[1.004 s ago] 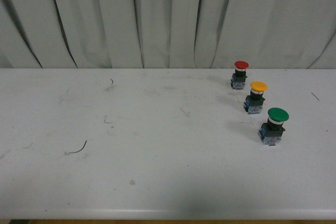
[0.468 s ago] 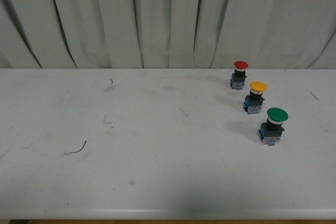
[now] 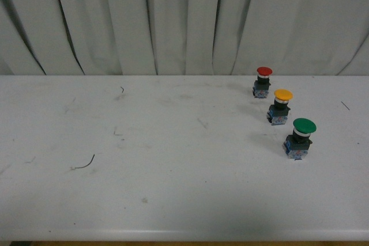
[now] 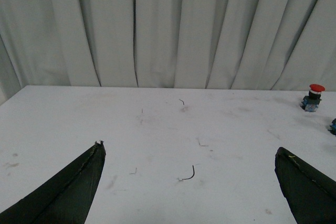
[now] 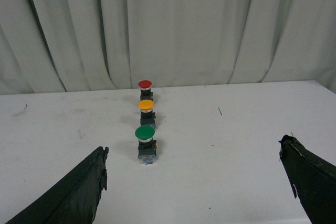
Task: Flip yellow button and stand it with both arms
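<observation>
yellow button (image 3: pixel 283 94) upright between red button (image 3: pixel 264 71) and green button (image 3: pixel 304 125); both end effectors wide apart, empty.

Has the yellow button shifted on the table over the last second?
No. The yellow button stands in the same spot between the red button and the green button.

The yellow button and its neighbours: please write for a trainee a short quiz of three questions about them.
1. True or false: the yellow button stands upright, cap on top.
2. Which button is nearest the curtain? A. the green button B. the red button C. the yellow one
3. Fill in: both the left end effector and the right end effector are ____ and hold nothing.

Key: 1 true; 2 B; 3 open.
</observation>
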Motion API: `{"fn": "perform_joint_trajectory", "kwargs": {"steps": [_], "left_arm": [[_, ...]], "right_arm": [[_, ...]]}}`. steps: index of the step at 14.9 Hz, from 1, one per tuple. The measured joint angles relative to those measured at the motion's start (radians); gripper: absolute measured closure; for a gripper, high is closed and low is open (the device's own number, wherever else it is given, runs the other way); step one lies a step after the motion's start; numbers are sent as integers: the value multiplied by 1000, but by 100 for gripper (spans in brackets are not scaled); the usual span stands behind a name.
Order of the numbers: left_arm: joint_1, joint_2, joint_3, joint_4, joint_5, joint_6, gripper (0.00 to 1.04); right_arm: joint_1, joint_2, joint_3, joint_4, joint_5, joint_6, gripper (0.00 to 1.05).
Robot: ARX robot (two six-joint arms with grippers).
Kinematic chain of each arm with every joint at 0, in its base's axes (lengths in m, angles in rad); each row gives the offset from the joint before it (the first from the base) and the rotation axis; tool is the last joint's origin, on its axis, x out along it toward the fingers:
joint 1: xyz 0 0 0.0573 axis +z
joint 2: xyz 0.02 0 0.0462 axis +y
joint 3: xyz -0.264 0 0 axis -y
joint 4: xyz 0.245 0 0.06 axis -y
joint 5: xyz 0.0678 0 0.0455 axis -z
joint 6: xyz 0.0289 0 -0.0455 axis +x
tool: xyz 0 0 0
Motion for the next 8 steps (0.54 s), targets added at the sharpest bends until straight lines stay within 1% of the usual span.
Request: {"fn": "perform_joint_trajectory", "kwargs": {"steps": [1,8], "left_arm": [[0,0,0,0,0,0,7],[0,0,0,0,0,0,7]], "right_arm": [[0,0,0,0,0,0,7],[0,0,0,0,0,0,6]]}}
